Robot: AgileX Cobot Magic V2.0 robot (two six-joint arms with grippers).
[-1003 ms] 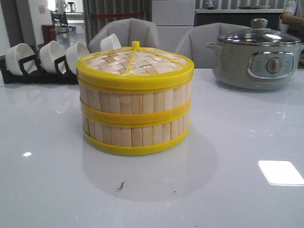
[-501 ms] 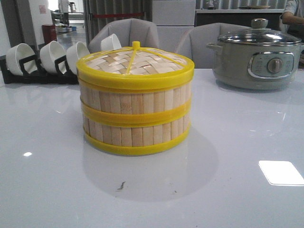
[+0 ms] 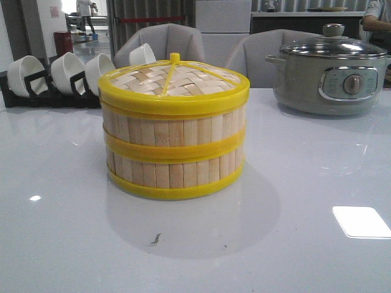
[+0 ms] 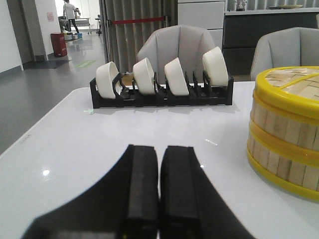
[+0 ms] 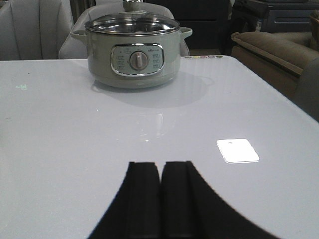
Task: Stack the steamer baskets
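Two steamer baskets (image 3: 174, 149) with pale wooden slats and yellow rims stand stacked on the white table, one tier on the other. The woven yellow-rimmed lid (image 3: 173, 79) sits on top. The stack also shows in the left wrist view (image 4: 286, 124). My left gripper (image 4: 160, 149) is shut and empty, low over the table, apart from the stack. My right gripper (image 5: 161, 165) is shut and empty over bare table, facing the pot. Neither gripper shows in the front view.
A grey electric pot (image 3: 330, 70) with a glass lid stands at the back right, also in the right wrist view (image 5: 132, 50). A black rack of white bowls (image 3: 55, 76) stands at the back left, also in the left wrist view (image 4: 159, 82). Grey chairs stand behind the table.
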